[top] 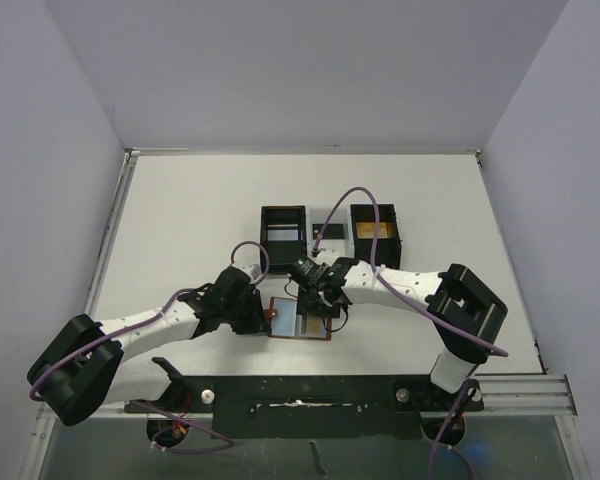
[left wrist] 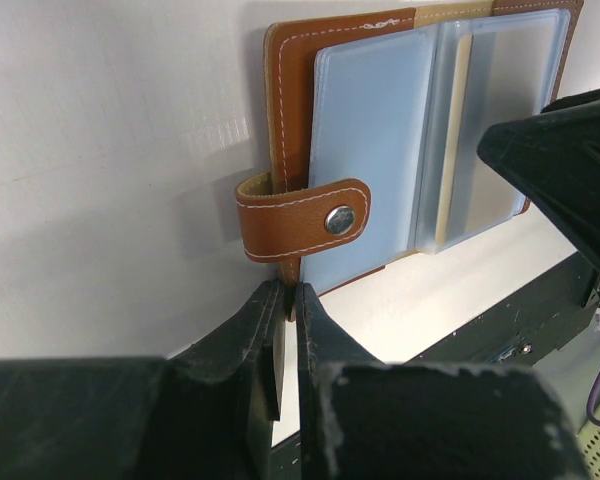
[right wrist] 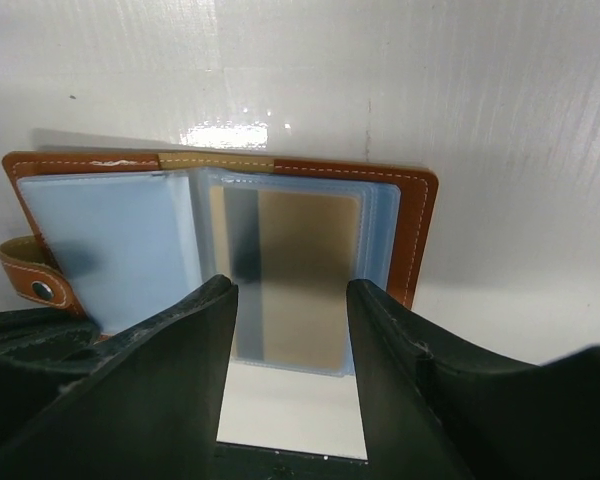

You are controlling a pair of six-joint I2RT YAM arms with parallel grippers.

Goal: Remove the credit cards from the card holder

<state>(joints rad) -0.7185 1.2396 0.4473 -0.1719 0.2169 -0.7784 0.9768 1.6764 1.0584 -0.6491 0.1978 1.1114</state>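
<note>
The card holder (top: 302, 322) lies open on the table near the front edge, brown leather with blue-grey pockets. My left gripper (top: 261, 320) is shut on the leather edge at its left side, just below the snap tab (left wrist: 302, 220); the pinch shows in the left wrist view (left wrist: 290, 296). My right gripper (top: 322, 303) is open and hangs over the holder's right half. In the right wrist view its jaws (right wrist: 290, 300) stand apart either side of a gold-tan credit card (right wrist: 308, 270) that sits inside the right pocket. The holder's brown rim (right wrist: 416, 230) shows beside it. The same card shows as a tan strip (left wrist: 454, 150).
A black-and-white three-compartment tray (top: 330, 215) stands behind the holder, with a gold-tan card (top: 373, 231) in its right compartment. The table's black front rail (top: 310, 392) lies close below the holder. White walls enclose the table.
</note>
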